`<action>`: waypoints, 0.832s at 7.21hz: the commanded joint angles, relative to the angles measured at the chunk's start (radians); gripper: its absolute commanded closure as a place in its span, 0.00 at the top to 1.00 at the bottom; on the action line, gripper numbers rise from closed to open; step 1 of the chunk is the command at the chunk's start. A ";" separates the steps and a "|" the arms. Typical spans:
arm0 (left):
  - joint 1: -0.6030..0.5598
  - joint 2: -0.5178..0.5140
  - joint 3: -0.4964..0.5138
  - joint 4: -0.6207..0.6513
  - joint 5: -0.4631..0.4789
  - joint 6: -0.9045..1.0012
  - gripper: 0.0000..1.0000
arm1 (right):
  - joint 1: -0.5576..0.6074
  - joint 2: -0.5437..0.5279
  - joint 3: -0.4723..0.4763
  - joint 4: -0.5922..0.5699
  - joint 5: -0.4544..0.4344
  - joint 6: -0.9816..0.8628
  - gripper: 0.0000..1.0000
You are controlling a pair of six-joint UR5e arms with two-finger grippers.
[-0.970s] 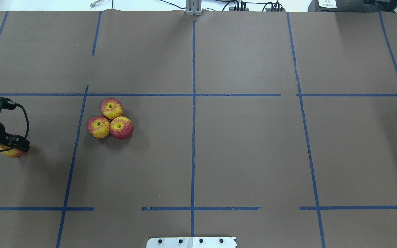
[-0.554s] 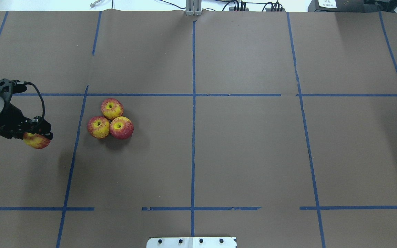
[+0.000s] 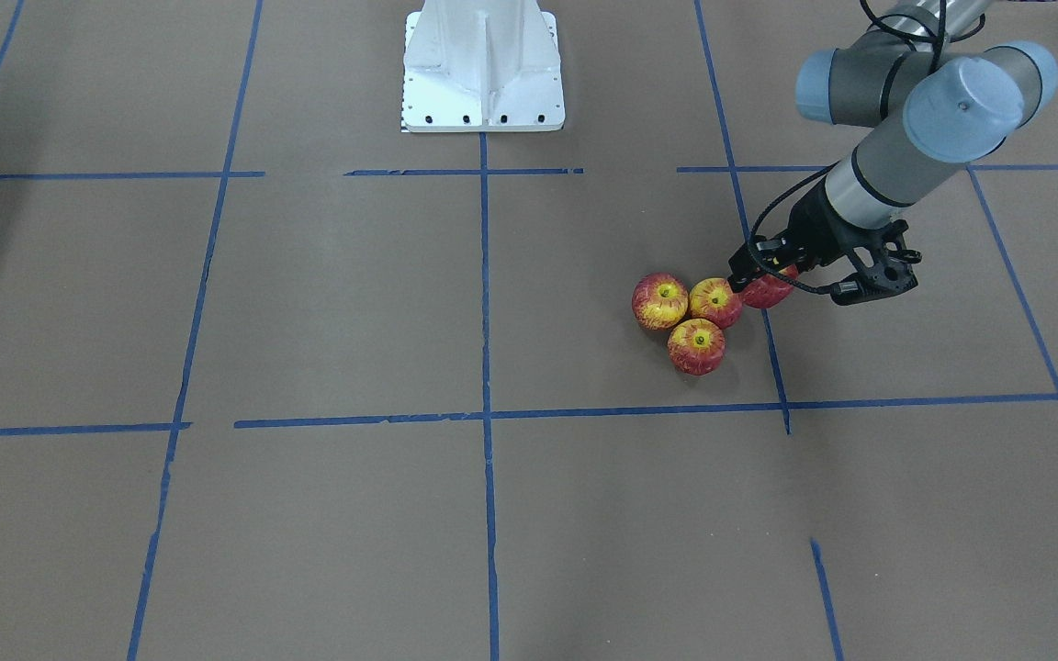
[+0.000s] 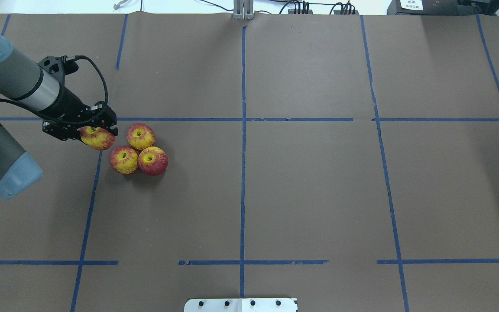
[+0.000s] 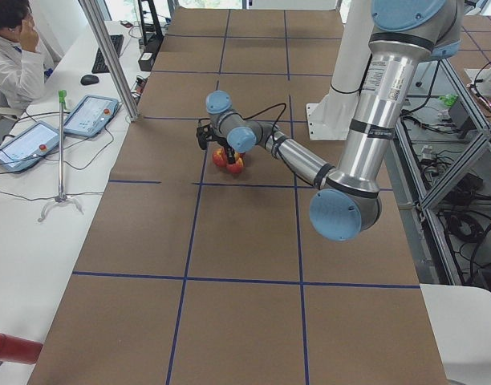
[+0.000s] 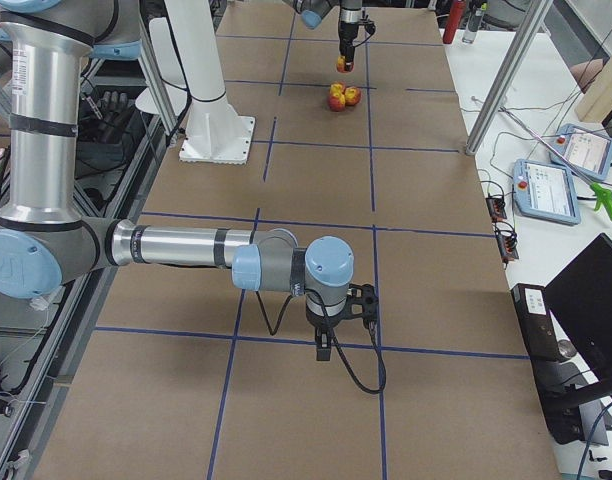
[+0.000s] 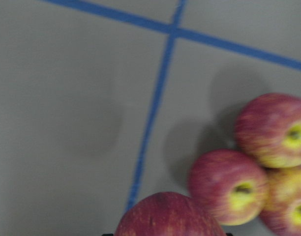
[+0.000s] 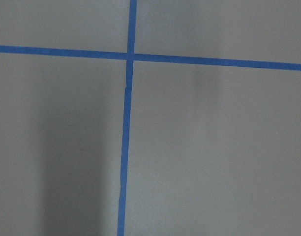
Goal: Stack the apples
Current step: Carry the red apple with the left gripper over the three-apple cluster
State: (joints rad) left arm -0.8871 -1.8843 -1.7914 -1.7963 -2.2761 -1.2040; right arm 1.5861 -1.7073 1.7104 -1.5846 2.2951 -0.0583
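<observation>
Three red-and-yellow apples lie touching in a cluster on the brown table (image 4: 140, 136) (image 4: 124, 159) (image 4: 152, 160). The cluster also shows in the front view (image 3: 696, 346). My left gripper (image 4: 96, 128) is shut on a fourth apple (image 4: 98, 138), held above the table just left of the cluster. It appears in the front view (image 3: 769, 291) beside the nearest apple (image 3: 715, 302). In the left wrist view the held apple (image 7: 167, 216) fills the bottom edge and the cluster (image 7: 229, 187) lies to the right. My right gripper (image 6: 327, 342) hangs low over the table far away; I cannot tell its state.
Blue tape lines (image 4: 243, 119) divide the brown paper into squares. The white robot base plate (image 3: 483, 64) stands at the table's near edge. An operator (image 5: 13, 56) sits beside the table with tablets (image 5: 89, 114). A metal post (image 5: 109, 56) stands at the table's far edge.
My left arm has carried the apple from the table's far left edge rightward and away from the robot, up beside the cluster. The three apples have not moved.
</observation>
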 commanded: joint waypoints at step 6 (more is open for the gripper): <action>0.148 -0.098 0.056 0.101 0.121 -0.236 0.00 | 0.000 0.000 0.000 0.000 0.000 0.000 1.00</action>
State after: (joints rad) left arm -0.7569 -1.9683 -1.7382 -1.7322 -2.1862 -1.4162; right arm 1.5861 -1.7073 1.7104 -1.5846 2.2949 -0.0583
